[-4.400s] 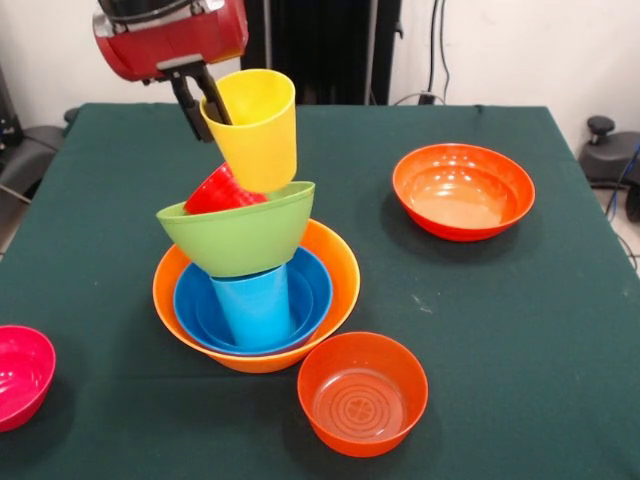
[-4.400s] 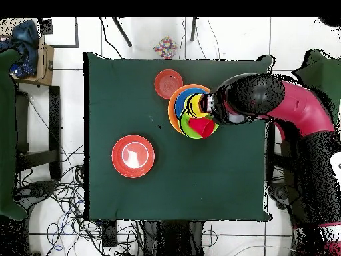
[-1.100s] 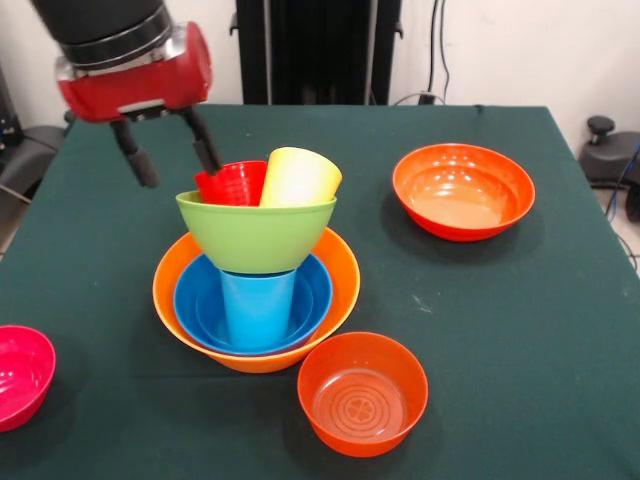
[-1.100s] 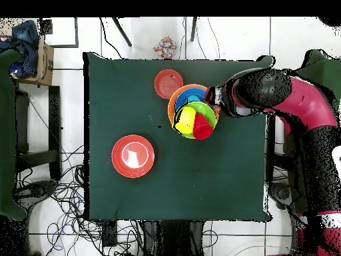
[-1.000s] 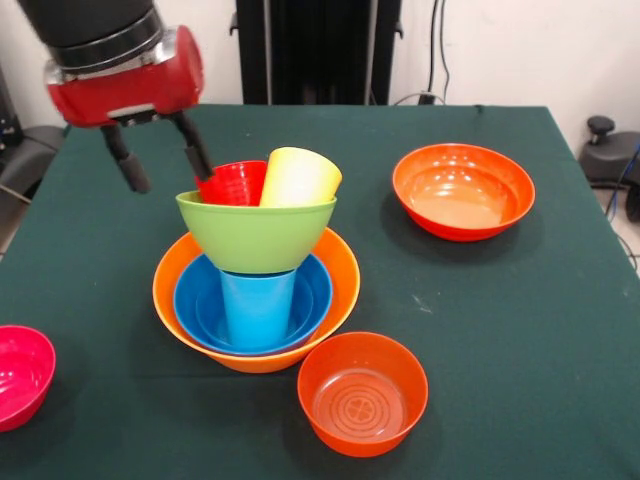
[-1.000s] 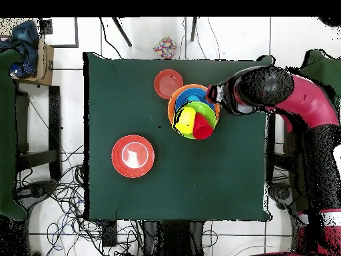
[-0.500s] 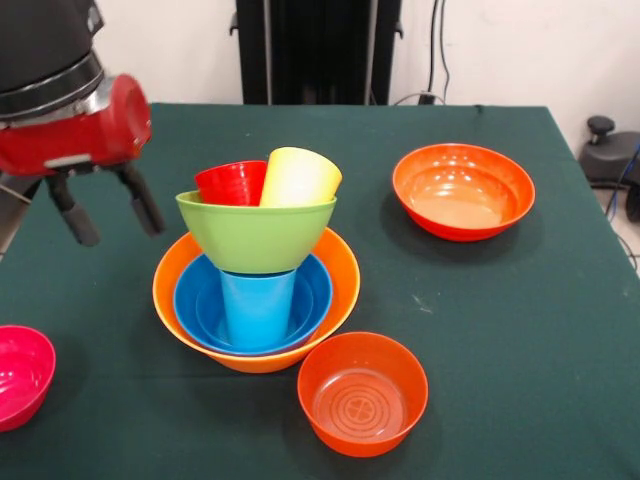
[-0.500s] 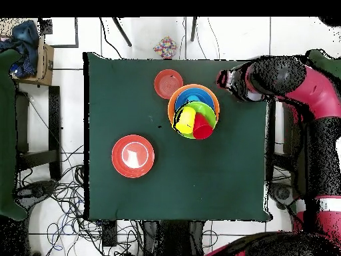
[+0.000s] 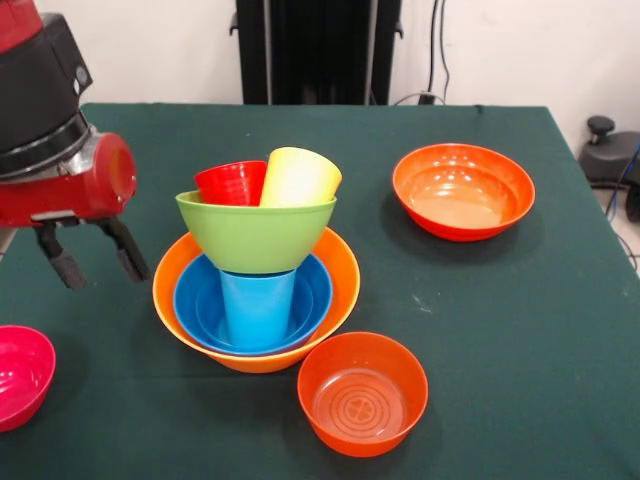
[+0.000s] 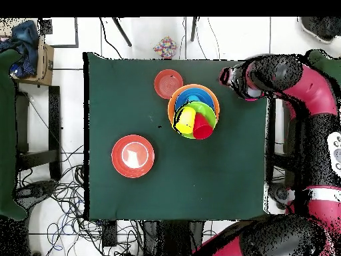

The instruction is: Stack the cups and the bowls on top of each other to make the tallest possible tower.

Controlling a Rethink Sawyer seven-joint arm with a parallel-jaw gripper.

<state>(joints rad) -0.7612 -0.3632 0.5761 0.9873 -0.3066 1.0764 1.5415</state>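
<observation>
Front view: the claw (image 9: 92, 258) hangs empty, jaws apart, at frame left, between pink bowl (image 9: 20, 374) and tower (image 9: 256, 270) at centre. Next, likely fetching that bowl for stacking.

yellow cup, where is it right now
In the front view the yellow cup lies tilted inside the lime green bowl atop the tower, just right of the red cup.
</observation>
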